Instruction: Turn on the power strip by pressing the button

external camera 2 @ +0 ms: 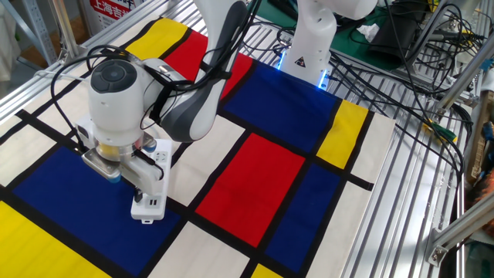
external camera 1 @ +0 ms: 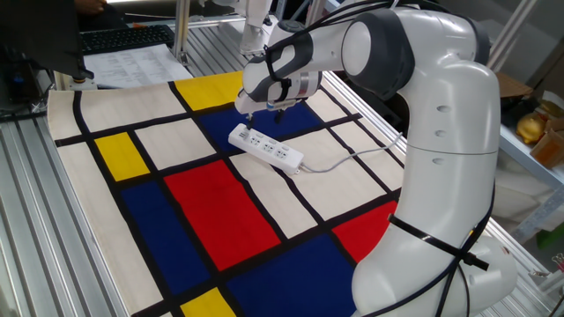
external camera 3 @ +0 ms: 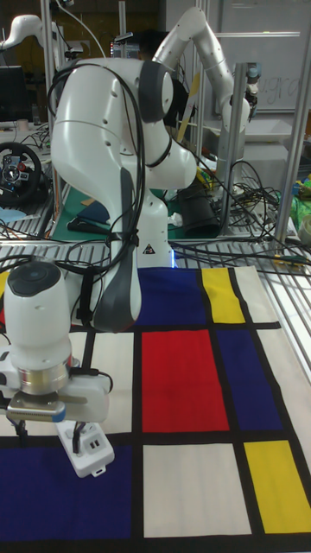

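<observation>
The power strip (external camera 1: 265, 147) is lying flat on the bench (external camera 1: 35, 220), on a cloth (external camera 1: 203, 211) patterned in red, blue, yellow and cream blocks with black lines. In one fixed view it is sitting slantwise across a black line between a blue block and a cream one, its pale cord (external camera 1: 348, 158) trailing off toward the arm's base. The gripper (external camera 1: 266, 109) is hovering just above the strip's far end, perhaps touching it, though the wrist is hiding the contact. The jaws are parted. In the tall fixed view, the strip's near end (external camera 3: 92, 453) is poking out below the wrist.
</observation>
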Motion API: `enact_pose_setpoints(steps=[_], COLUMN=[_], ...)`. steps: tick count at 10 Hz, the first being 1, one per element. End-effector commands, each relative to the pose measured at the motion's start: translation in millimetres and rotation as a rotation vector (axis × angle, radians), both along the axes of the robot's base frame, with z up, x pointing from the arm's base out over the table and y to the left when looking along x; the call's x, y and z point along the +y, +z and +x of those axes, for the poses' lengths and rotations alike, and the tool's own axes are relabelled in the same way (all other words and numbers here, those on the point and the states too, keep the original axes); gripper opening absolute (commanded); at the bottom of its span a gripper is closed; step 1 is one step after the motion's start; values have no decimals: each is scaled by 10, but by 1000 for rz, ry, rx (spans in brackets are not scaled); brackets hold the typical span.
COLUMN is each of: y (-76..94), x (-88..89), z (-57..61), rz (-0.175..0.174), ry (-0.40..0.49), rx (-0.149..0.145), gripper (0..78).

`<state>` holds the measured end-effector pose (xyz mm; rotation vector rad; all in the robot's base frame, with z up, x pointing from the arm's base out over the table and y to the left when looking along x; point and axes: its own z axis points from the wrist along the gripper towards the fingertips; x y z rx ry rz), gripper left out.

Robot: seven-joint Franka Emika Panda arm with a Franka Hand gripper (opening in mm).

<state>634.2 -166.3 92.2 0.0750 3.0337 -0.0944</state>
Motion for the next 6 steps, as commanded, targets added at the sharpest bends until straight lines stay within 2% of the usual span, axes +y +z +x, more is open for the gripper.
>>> enact_pose_setpoints(steps=[1, 6], y=[-36, -15], x=[-62, -79], z=[26, 50], rz=[1, 1], ry=[2, -2], rx=[-18, -24], gripper=[774, 774])
